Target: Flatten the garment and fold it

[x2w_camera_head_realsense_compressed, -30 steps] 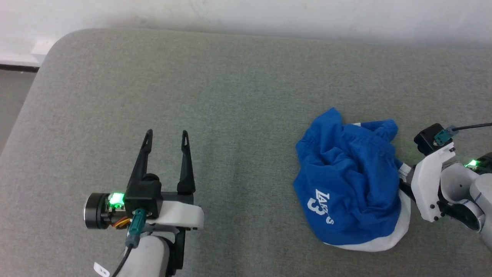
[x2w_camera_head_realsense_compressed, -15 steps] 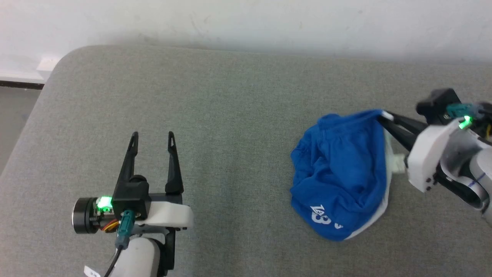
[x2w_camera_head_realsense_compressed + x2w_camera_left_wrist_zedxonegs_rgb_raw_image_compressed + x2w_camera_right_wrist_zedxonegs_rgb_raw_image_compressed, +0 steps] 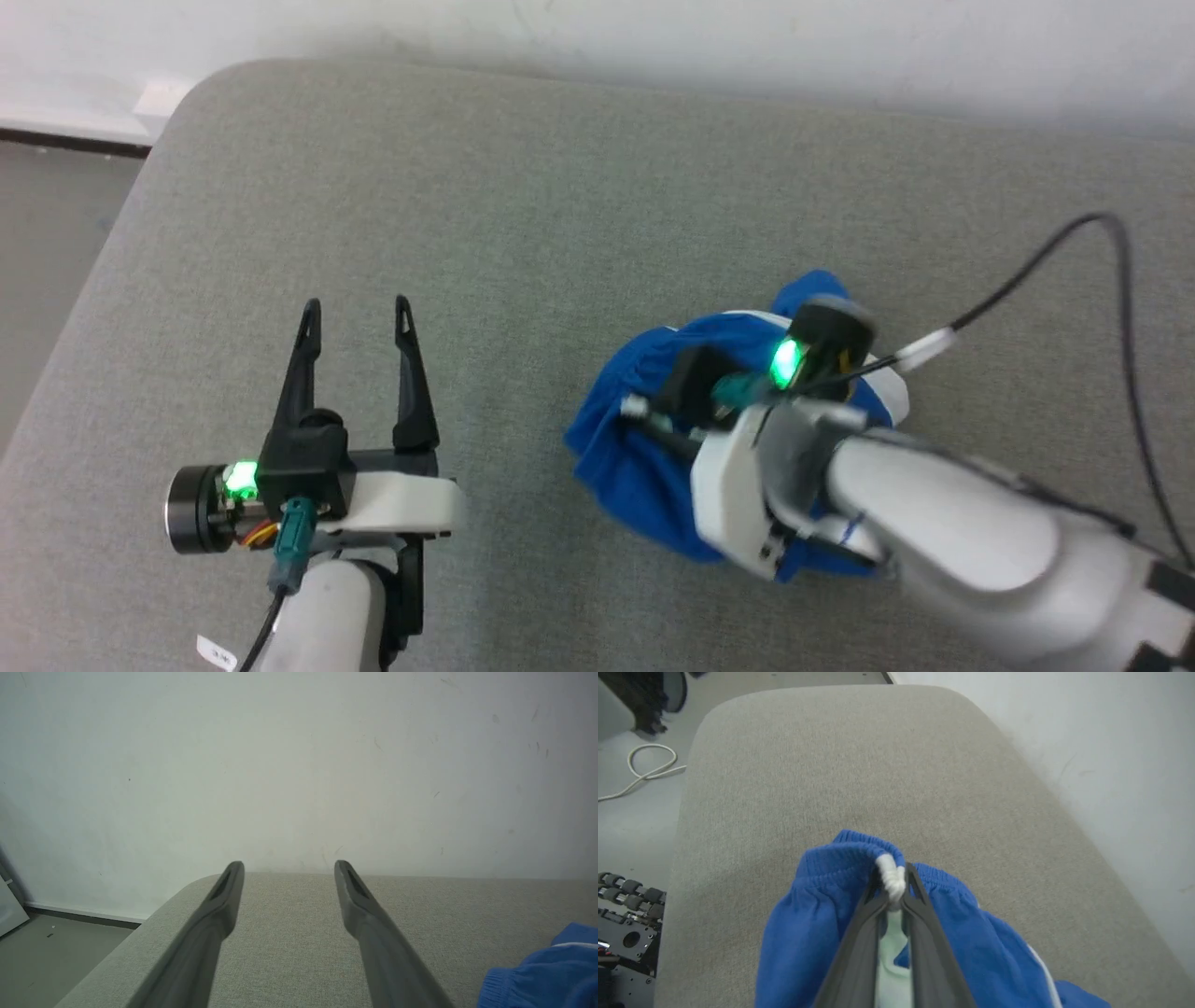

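Garment (image 3: 627, 471) lies on grey, perhaps upholstered, surface (image 3: 523, 205) by white wall (image 3: 653, 28)

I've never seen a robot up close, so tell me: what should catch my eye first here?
The bright blue garment, bunched on the grey cushion right of centre. The right gripper is shut on a white bit of its gathered edge, while the left gripper hangs open over bare cushion to the left.
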Controlling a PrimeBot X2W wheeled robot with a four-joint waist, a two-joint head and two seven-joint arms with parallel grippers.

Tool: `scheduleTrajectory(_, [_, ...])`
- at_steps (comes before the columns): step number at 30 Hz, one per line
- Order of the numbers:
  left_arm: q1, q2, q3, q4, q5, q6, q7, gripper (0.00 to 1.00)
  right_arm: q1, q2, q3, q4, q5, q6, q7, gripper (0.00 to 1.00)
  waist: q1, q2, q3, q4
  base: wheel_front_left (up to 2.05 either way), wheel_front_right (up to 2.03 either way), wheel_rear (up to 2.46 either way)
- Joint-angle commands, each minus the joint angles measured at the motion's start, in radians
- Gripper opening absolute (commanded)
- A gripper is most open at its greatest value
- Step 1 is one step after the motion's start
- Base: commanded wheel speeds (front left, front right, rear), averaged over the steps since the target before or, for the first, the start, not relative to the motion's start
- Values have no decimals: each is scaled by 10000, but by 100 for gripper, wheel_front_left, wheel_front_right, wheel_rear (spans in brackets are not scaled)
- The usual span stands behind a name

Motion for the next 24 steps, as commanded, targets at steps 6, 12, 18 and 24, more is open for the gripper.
scheduleTrajectory(6, [-205, -130, 58, 12, 17, 47, -47, 100, 117, 1005, 1849, 2311, 418, -21, 208, 0, -1, 0, 408, 377, 0, 0, 0])
scheduleTrajectory(12, [78, -62, 256, 245, 94, 68, -47, 100, 173, 1196, 1961, 2474, 328, -21, -929, 100, -1, 0, -3, -96, 0, 0, 0])
scheduleTrajectory(18, [499, 158, 413, 386, 153, -17, -47, 100, -339, 534, 1085, 1710, 149, -21, -2826, 100, -1, 0, -791, -736, 0, 0, 0])
scheduleTrajectory(24, [723, 268, 382, 340, 225, -93, -47, 100, -246, -644, -991, 890, -496, -21, -3222, 100, -1, 0, -1198, -994, 0, 0, 0])
